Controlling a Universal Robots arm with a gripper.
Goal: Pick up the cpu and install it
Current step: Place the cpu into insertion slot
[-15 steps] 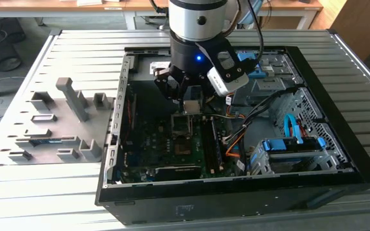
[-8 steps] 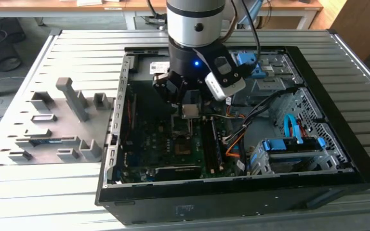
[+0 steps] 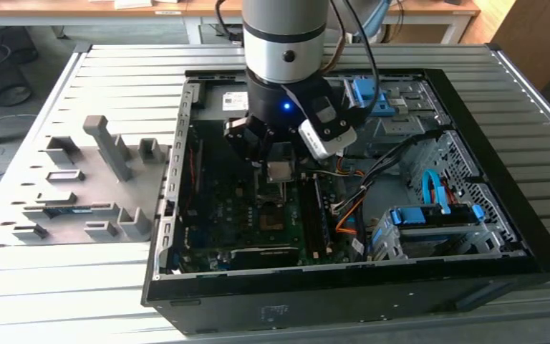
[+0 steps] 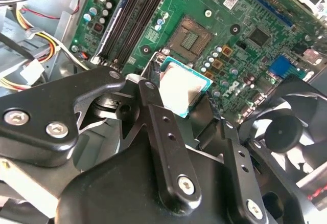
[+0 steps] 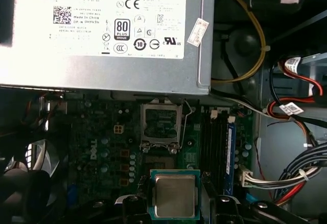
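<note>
Holding cpu [image 4: 185,88] clamped between fingers [image 4: 153,106], above motherboard [image 4: 245,14], socket [image 4: 190,39] nearby.

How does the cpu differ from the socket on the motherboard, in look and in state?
The cpu has a plain dull silver top with a green rim; the socket is a dark frame with a brownish middle. The cpu is clamped between the fingers of the gripper, off the board; the socket sits fixed on the green motherboard and looks empty. Both are square.
</note>
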